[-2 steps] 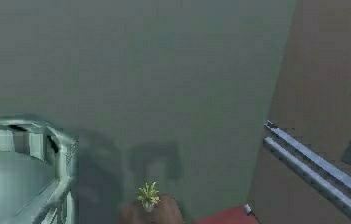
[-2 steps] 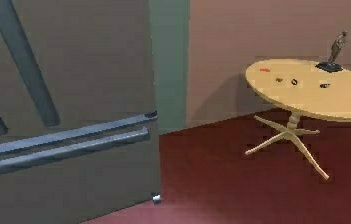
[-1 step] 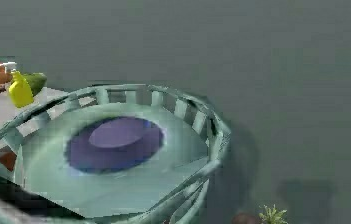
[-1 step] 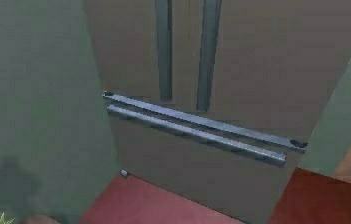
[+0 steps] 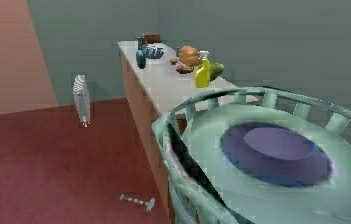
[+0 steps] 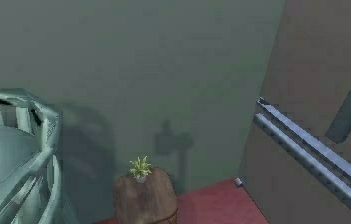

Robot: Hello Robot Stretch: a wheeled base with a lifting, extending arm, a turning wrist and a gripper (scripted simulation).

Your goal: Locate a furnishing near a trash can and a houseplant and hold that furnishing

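A teal chair with a curved slatted back and a round purple seat cushion (image 5: 275, 152) takes up the forward view's lower right. Its teal frame (image 6: 23, 140) shows again at the arm side view's left edge. Just right of it in that view, a small green houseplant (image 6: 139, 167) sits on a brown barrel-shaped stand (image 6: 145, 200) on the floor by the grey-green wall.
A long white-topped counter (image 5: 158, 80) runs behind the chair and carries dark blue items (image 5: 149, 50), a brown round thing (image 5: 189, 55) and a yellow-green bottle (image 5: 207, 72). A clear ribbed container (image 5: 81, 100) and a small metal thing (image 5: 138, 202) sit on the red floor. A brown panel with grey rails (image 6: 303, 140) stands at the arm side view's right.
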